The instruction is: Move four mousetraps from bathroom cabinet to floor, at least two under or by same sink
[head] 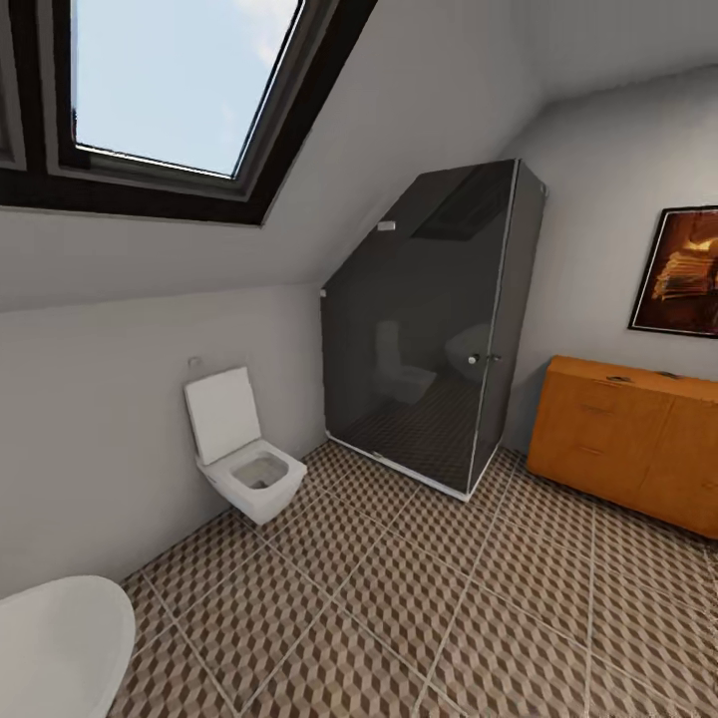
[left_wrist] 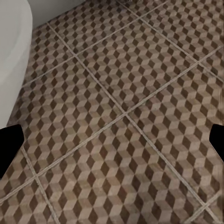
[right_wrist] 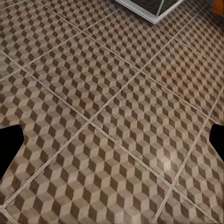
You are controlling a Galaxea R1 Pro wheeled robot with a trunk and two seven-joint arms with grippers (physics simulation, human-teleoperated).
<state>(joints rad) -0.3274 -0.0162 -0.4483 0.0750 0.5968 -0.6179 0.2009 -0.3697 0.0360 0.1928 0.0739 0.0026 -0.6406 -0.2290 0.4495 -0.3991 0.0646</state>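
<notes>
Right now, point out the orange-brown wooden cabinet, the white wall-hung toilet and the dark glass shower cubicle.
orange-brown wooden cabinet [head: 608,439], head view, front panel.
white wall-hung toilet [head: 261,487], head view, bowl.
dark glass shower cubicle [head: 419,329], head view, front glass pane.

Left gripper [left_wrist: 112,140]: in the left wrist view, two dark fingertips [left_wrist: 10,142] are poking in at 9 and 3 o'clock of the frame, spread wide apart, nothing sitting between them. Camera is pointing downward, so the gripper is aiming down.

Right gripper [right_wrist: 112,144]: same pose in the right wrist view, dark fingertips [right_wrist: 9,144] showing at 9 and 3 o'clock, jaws standing wide, holding nothing, also aiming down.

Arms, wrists: cannot tell pose from the head view.
</notes>
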